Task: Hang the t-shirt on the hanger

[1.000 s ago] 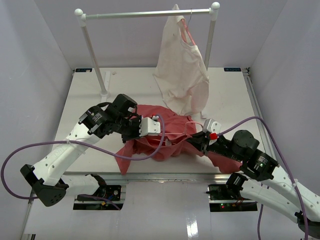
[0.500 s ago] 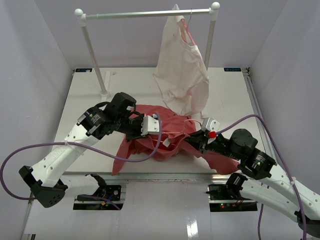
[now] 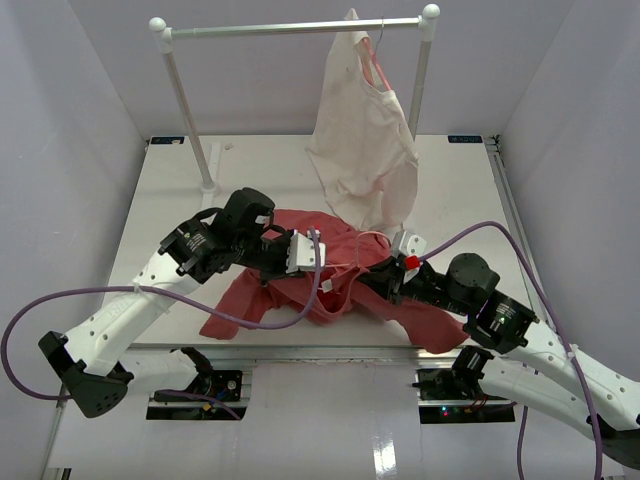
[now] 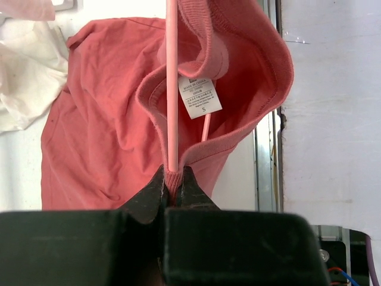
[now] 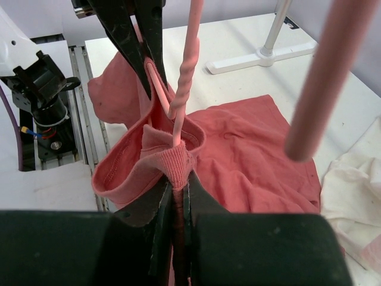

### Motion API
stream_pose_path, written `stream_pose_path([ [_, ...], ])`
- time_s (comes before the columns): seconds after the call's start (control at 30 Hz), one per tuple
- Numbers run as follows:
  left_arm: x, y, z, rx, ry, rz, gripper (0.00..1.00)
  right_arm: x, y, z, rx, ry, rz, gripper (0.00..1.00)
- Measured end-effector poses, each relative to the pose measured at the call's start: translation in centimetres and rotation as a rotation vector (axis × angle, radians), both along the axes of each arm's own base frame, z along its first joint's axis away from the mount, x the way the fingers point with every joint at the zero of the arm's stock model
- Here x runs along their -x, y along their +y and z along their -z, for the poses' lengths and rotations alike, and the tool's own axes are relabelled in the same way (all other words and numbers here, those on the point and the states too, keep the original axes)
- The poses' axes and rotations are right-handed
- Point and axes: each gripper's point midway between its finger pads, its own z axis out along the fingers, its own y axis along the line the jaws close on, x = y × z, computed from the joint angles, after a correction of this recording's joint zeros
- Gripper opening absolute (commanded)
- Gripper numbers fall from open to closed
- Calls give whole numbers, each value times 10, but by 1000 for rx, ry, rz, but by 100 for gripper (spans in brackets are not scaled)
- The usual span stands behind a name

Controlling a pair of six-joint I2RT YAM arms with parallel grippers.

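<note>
The salmon t-shirt lies bunched on the table between my two arms. My left gripper is shut on its ribbed collar. The pink hanger wire rises straight out of that pinch, past the white neck label. From the opposite side my right gripper is shut on the collar as well. The hanger's twisted neck stands up from its jaws. A thin loop of the hanger shows above the cloth. The two grippers face each other, close together, with the collar opening stretched between them.
A cream garment hangs from the rail of a white rack, its hem reaching the table just behind the t-shirt. The rack's left post stands at the back left. The table's front edge lies just below the shirt.
My left gripper has closed on the collar. The right arm has shifted left toward it, and the shirt's lower left edge has slid out toward the front left.
</note>
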Motion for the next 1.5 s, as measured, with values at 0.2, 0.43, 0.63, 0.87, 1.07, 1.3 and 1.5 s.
stream_pose_path([
  [0.2, -5, 0, 13, 45, -14, -78, 0, -9, -3, 14, 23, 18, 58, 23],
  [0.43, -10, 6, 5, 98, -39, -177, 0, -27, -30, 6, -28, 10, 238, 39],
  [0.63, -7, 23, -25, 176, -112, -249, 0, -32, -42, -1, -57, 7, 304, 40],
  [0.87, -5, 39, -30, 174, -136, -311, 0, -43, -42, 13, -21, 45, 362, 48],
  [1.07, -8, 45, -28, 155, -141, -349, 0, -41, -39, 0, 27, 59, 339, 75],
  [1.3, -12, 48, -27, 148, -148, -374, 0, -12, -32, -102, -64, -57, 166, 88],
  [1.5, -10, 46, -28, 153, -143, -363, 0, -2, -27, -142, -68, -127, 92, 89],
])
